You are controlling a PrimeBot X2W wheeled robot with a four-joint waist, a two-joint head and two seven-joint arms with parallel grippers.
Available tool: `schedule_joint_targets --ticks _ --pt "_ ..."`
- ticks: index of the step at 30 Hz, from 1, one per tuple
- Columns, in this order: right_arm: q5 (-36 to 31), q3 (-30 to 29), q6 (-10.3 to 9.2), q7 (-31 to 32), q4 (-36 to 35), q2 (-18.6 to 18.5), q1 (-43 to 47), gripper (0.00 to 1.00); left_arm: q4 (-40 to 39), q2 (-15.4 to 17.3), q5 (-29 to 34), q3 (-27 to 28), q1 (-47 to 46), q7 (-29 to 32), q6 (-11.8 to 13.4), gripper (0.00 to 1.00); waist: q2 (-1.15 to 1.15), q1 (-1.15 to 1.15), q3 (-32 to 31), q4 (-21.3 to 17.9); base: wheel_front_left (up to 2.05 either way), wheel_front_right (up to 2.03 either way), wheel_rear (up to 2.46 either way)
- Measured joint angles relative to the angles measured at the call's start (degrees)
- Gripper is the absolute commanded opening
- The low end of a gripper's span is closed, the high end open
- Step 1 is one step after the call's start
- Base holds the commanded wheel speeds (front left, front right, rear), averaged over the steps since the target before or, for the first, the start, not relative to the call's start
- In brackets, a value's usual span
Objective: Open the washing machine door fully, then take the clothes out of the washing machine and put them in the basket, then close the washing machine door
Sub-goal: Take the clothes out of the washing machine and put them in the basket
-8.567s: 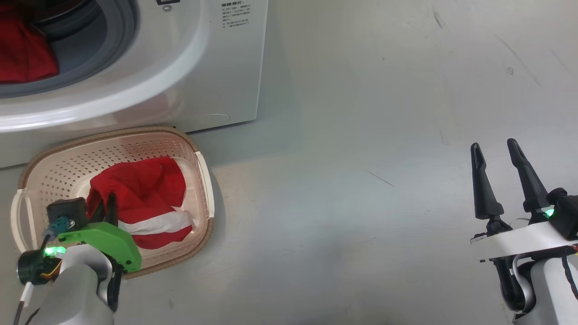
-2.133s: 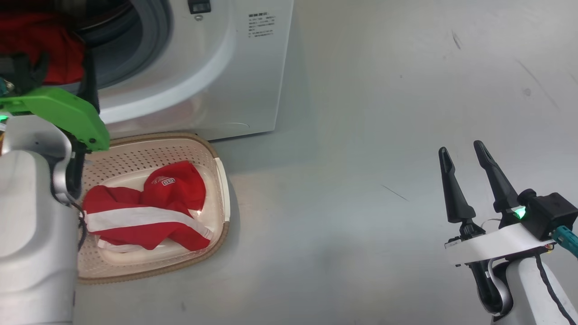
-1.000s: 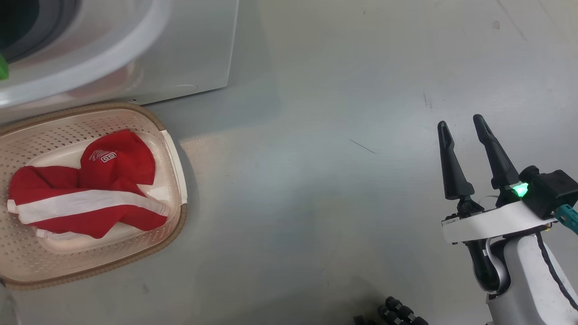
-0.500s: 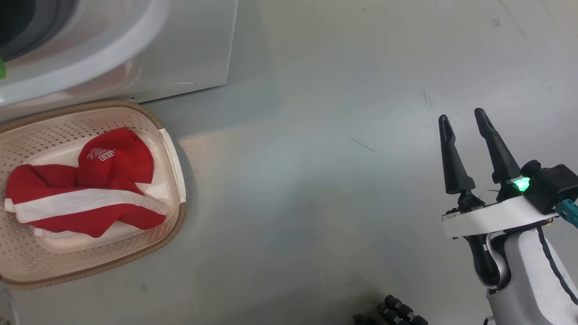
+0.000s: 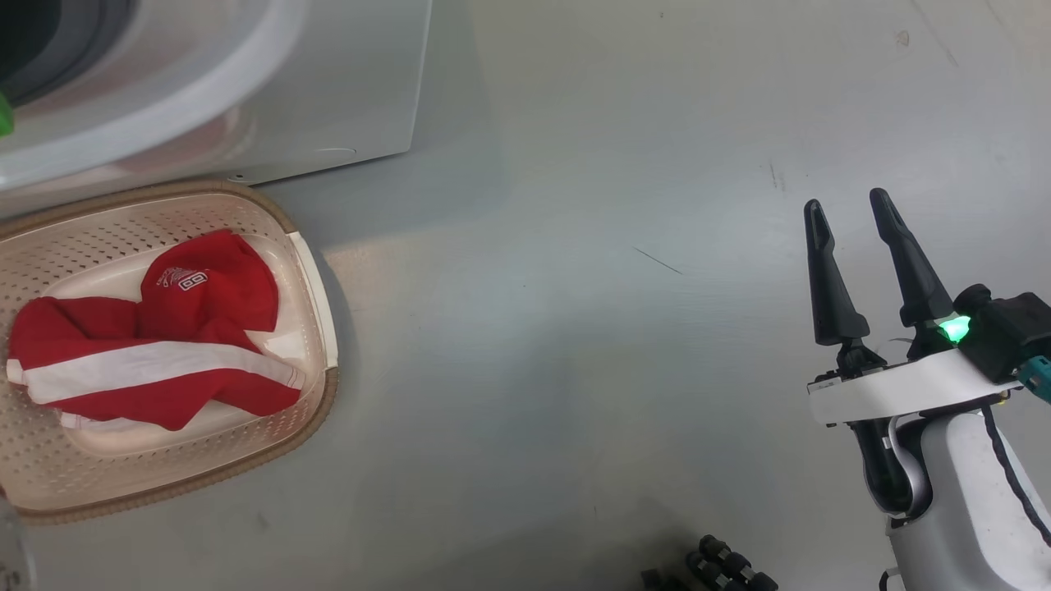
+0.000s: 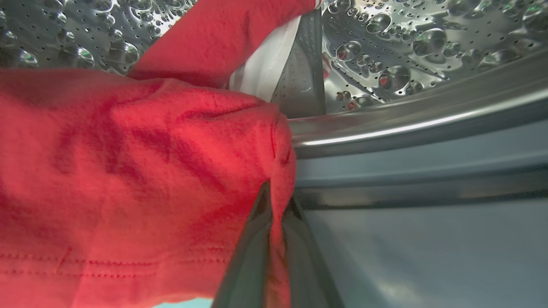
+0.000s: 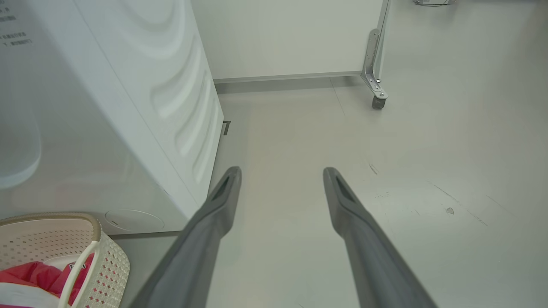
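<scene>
Laundry transfer under way at a big white front-loading washing machine (image 5: 328, 82): the robot's left gripper (image 6: 277, 201), reaching into the perforated steel drum (image 6: 406, 42), has its two long dark fingers pressed together on a fold of a bright red garment (image 6: 128, 162), the cloth pinched between them close to the tips. The garment bulks to the left of the fingers and runs away from them, farther into the drum, where a white stripe shows. Its near edge hangs just over the drum's lip and the grey rubber seal (image 6: 406, 179).

On the pale grey floor (image 5: 575, 328), close against the foot of the machine, stands the small cream perforated plastic basket (image 5: 123, 238) with a brown woven-look rim. A second red garment (image 5: 205, 304), white-striped and bearing a small white label, already lies inside it. The right gripper (image 5: 846, 201) hangs well apart at the right of the scene, fingers spread wide and holding nothing, above bare floor.

The coming move appears to turn on one relation: the basket lies below and nearer than the drum mouth, on the robot's left. The left arm, already gripping, is therefore the one placed to draw the cloth out over the lip toward the near side and lower it. Because the garment's length trails into the drum, the pull probably has to carry the far end past the seal before any drop.
</scene>
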Motion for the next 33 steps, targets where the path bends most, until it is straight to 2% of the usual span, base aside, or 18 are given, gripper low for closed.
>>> schedule_joint_targets --ticks 12,18,20,24,33 --pt "-0.5 -2.3 0.0 0.0 0.1 -0.5 0.0 1.0 2.1 -2.5 -0.5 0.1 -0.1 -7.1 -1.1 0.0 0.0 0.0 -1.5 2.2 0.0 0.0 0.0" --pt "-0.6 -2.9 0.0 0.0 0.3 -0.8 0.0 1.0 2.9 -4.0 -1.5 0.2 0.5 -12.0 -3.1 0.0 0.0 0.0 -3.4 3.8 0.0 0.0 0.0" --pt "-1.0 -3.2 0.0 0.0 0.7 -1.0 0.3 1.0 3.1 -5.2 -2.0 0.2 1.8 -15.5 -4.2 0.0 0.0 0.0 -5.0 5.0 0.0 0.0 0.0" --pt "-1.5 -3.8 0.0 0.0 1.3 -2.0 2.0 1.0 4.1 -8.3 -2.1 -1.3 6.7 -23.2 -8.0 0.0 0.0 0.0 -9.2 8.4 0.0 0.0 0.0" --pt "-1.7 -4.1 0.0 0.0 2.2 -2.1 4.7 1.0 4.8 -10.4 -2.4 -3.2 12.7 -30.5 -9.9 0.0 0.0 0.0 -14.1 12.2 0.0 0.0 0.0"
